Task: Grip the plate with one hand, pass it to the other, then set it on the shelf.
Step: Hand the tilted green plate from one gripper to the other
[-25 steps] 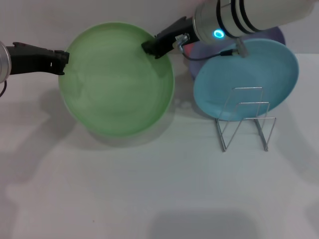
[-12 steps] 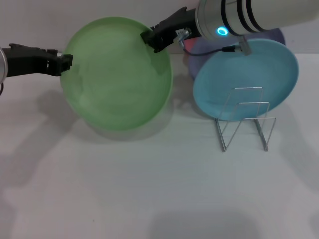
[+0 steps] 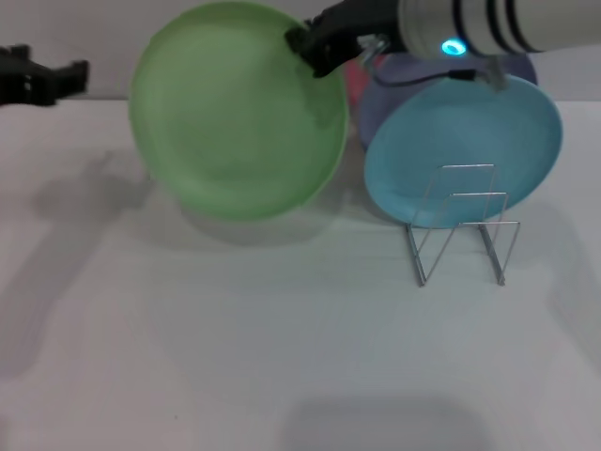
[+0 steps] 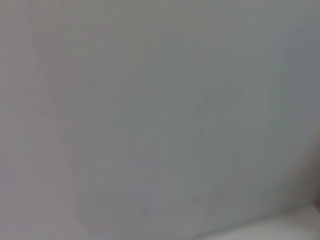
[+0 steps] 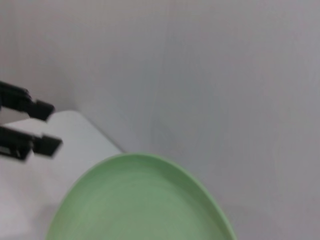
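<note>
Right end effector (image 3: 315, 49) clamped on upper right rim of round light-green plastic plate (image 3: 239, 108), plate held tilted, above white table (image 3: 282, 357). Left end effector (image 3: 66, 75) at far left, apart from plate; fingers (image 5: 42, 111) spread with a narrow gap in right wrist view only. Left wrist view blank grey. Thin silver wire rack (image 3: 460, 225) just before turquoise-blue plate (image 3: 465, 150), lavender plate (image 3: 394, 80) behind.

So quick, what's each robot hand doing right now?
Left gripper: open, holding nothing, away from the green plate.
Right gripper: shut on the plate's rim.
</note>
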`<state>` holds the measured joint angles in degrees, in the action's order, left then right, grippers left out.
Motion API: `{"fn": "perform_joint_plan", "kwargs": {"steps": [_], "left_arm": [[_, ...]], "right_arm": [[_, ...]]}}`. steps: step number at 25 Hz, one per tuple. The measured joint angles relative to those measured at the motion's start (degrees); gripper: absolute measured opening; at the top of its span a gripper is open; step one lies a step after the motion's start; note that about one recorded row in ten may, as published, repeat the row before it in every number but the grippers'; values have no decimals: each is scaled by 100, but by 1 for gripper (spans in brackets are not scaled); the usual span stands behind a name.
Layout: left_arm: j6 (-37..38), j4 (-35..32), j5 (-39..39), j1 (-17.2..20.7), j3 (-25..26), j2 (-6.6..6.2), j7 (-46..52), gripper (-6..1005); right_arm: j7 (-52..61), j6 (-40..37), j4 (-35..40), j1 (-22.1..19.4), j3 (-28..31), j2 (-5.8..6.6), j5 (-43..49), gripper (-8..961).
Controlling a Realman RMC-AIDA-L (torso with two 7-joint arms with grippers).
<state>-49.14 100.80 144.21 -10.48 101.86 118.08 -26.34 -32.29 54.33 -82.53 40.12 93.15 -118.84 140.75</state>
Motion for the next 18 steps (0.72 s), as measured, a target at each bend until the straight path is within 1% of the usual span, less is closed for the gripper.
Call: {"fn": "perform_joint_plan", "kwargs": {"steps": [1,2,3,5,7,8,10,11,12,13,15,18], "left_arm": [[0,0,0,0,0,0,0,612],[681,-27,-3,208,-21,3,-38,658],[846,-40,-8,263,-47,6,-55,665],[1499,-115,-27,486,-207,20,-123,680],[2465,-267,-43,759,-560,12,-147,695],[2465,-267,-43,759,-560,12,-147,695],[3035,-410,-52,888,-767,13,-146,694],[3281,-483,-55,928,-851,16,-145,695],[3409,-533,-56,951,-903,16,-142,697],[3409,-533,-56,951,-903,16,-142,698],[3854,-785,-60,972,-1095,17,-111,701],[3915,-869,-61,951,-1116,17,-101,701]], "right_arm": [[-49,-11,-97,-78,38,-2,1,50],[-163,-39,-293,-251,119,-4,-13,50],[-163,-39,-293,-251,119,-4,-13,50],[-335,-120,-516,-465,185,-5,-90,50],[-730,-229,-910,-823,308,-6,-352,50],[-730,-229,-910,-823,308,-6,-352,50],[-926,-76,-1186,-974,476,1,-535,50],[-981,117,-1318,-1004,584,13,-567,50],[-1139,464,-1556,-1070,795,17,-578,50],[-1139,464,-1556,-1070,795,17,-578,50],[-1417,654,-1783,-1209,925,3,-597,51],[-1731,688,-1947,-1437,964,-7,-743,51]]}}
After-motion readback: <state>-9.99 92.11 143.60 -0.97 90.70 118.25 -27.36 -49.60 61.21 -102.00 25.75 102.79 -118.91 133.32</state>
